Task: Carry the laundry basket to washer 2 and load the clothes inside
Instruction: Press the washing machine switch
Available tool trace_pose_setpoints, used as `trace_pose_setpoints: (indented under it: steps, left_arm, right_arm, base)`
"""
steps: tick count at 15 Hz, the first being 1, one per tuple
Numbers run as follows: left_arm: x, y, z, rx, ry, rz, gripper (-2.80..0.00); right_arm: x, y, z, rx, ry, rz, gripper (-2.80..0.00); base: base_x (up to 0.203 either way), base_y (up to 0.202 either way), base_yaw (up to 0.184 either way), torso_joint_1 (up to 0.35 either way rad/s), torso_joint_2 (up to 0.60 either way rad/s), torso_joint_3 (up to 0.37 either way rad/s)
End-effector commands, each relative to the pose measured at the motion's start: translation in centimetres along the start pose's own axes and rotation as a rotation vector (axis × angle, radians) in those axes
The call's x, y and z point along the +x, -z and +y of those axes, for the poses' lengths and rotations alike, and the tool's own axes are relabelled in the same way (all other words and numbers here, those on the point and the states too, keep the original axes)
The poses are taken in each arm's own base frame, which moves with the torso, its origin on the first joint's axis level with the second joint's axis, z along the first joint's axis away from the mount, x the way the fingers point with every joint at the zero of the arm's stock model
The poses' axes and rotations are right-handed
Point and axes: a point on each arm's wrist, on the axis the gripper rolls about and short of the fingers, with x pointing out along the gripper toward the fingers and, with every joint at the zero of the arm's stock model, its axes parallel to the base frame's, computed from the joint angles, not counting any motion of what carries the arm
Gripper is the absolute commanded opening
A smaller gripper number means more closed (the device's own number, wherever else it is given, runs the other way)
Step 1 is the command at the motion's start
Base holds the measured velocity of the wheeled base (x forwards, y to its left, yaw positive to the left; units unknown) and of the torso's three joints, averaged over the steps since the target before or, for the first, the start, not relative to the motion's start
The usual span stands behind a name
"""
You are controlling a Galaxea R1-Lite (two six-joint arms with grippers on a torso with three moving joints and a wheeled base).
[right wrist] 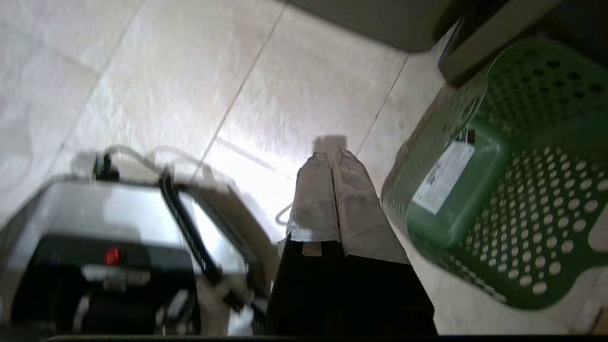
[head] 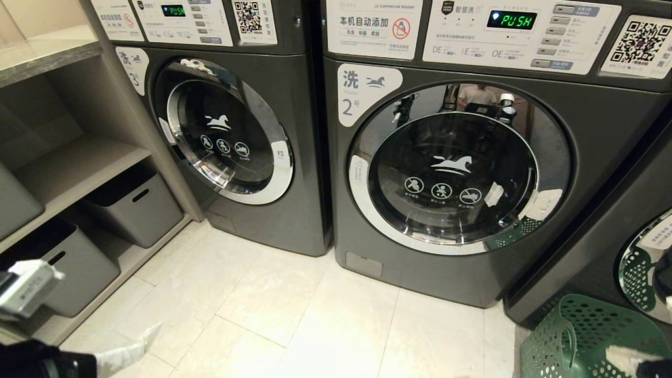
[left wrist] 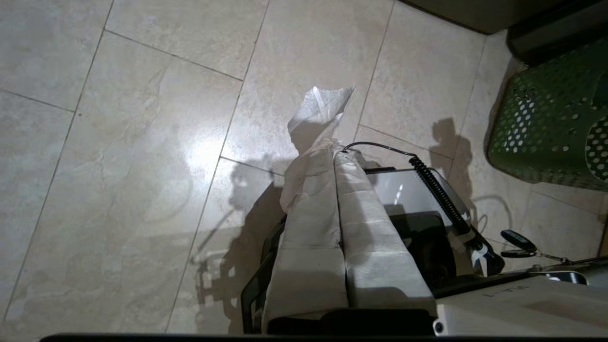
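Observation:
Washer 2 (head: 472, 173) is a dark grey front-loader with a white "2" label, and its round chrome-rimmed door (head: 457, 168) is closed. The green perforated laundry basket (head: 572, 336) stands on the floor at its lower right, also visible in the wrist views (left wrist: 546, 114) (right wrist: 522, 190). I see no clothes. My left gripper (head: 128, 349) (left wrist: 332, 147) hangs low at the left over bare tiles, its white-wrapped fingers shut and empty. My right gripper (head: 627, 357) (right wrist: 332, 156) is shut and empty just beside the basket's wall.
A washer labelled 3 (head: 231, 126) stands left of washer 2, and another grey washer (head: 630, 252) stands to its right behind the basket. Shelves with grey bins (head: 131, 210) line the left wall. My own base (left wrist: 413, 199) sits below the arms on pale tiles (head: 294, 310).

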Motion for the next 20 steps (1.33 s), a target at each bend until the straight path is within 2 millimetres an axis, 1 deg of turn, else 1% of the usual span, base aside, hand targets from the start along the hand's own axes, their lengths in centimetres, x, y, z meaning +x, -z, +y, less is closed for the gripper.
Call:
trace_pose_setpoints:
  steps: [1,3,5,7,10,12,13,14,16,17,18,20]
  left_arm:
    - [-0.6,3.4,1.3,-0.009,-0.012,-0.022,-2.80]
    - [-0.9,4.9,2.2,-0.043,-0.069,-0.048,-2.80]
    - [-0.9,6.3,3.3,-0.089,-0.196,-0.062,-2.80]
    - [-1.5,8.6,4.0,-0.060,-0.308,-0.104,-2.80]
    - [-3.2,11.6,3.8,0.058,-0.262,-0.301,-2.80]
    - [-3.9,13.1,3.6,0.131,-0.230,-0.436,-2.80]
    - [-4.2,13.8,3.6,0.163,-0.225,-0.503,-2.80]
    - [-4.3,14.3,3.6,0.186,-0.224,-0.548,-2.80]
    - [-4.1,14.6,3.7,0.230,-0.224,-0.549,-2.80]
    - [-4.1,14.6,3.7,0.271,-0.231,-0.543,-2.80]
    - [-4.0,14.7,3.7,0.271,-0.233,-0.543,-2.80]
    - [-4.1,14.6,3.7,0.210,-0.225,-0.550,-2.80]
  right_arm:
    - [-2.7,4.8,1.0,-0.096,-0.008,-0.066,-2.80]
    - [-3.5,6.6,1.2,-0.145,0.005,-0.096,-2.80]
    - [-4.4,7.7,1.4,-0.167,0.027,-0.187,-2.80]
    - [-5.3,8.5,1.5,-0.179,0.051,-0.298,-2.80]
    - [-6.3,9.5,1.7,-0.189,0.076,-0.454,-2.80]
    - [-6.8,10.2,1.7,-0.179,0.088,-0.541,-2.80]
    - [-6.8,10.4,1.7,-0.150,0.088,-0.556,-2.80]
    - [-6.6,10.5,1.7,-0.084,0.085,-0.549,-2.80]
    - [-6.5,10.6,1.6,0.001,0.104,-0.549,-2.80]
    - [-6.5,10.6,1.6,0.003,0.103,-0.548,-2.80]
    - [-6.5,10.6,1.6,-0.002,0.102,-0.547,-2.80]
    - [-6.5,10.6,1.6,-0.003,0.102,-0.547,-2.80]
  base:
    - [0.000,0.000,0.000,0.000,0.00,0.000]
    - [0.000,0.000,0.000,0.000,0.00,0.000]
    - [0.000,0.000,0.000,0.000,0.00,0.000]
    - [0.000,0.000,0.000,0.000,0.00,0.000]
    - [0.000,0.000,0.000,0.000,0.00,0.000]
    - [0.000,0.000,0.000,0.000,0.00,0.000]
    - [0.000,0.000,0.000,0.000,0.00,0.000]
    - [0.000,0.000,0.000,0.000,0.00,0.000]
    - [0.000,0.000,0.000,0.000,0.00,0.000]
    - [0.000,0.000,0.000,0.000,0.00,0.000]
    - [0.000,0.000,0.000,0.000,0.00,0.000]
    - [0.000,0.000,0.000,0.000,0.00,0.000]
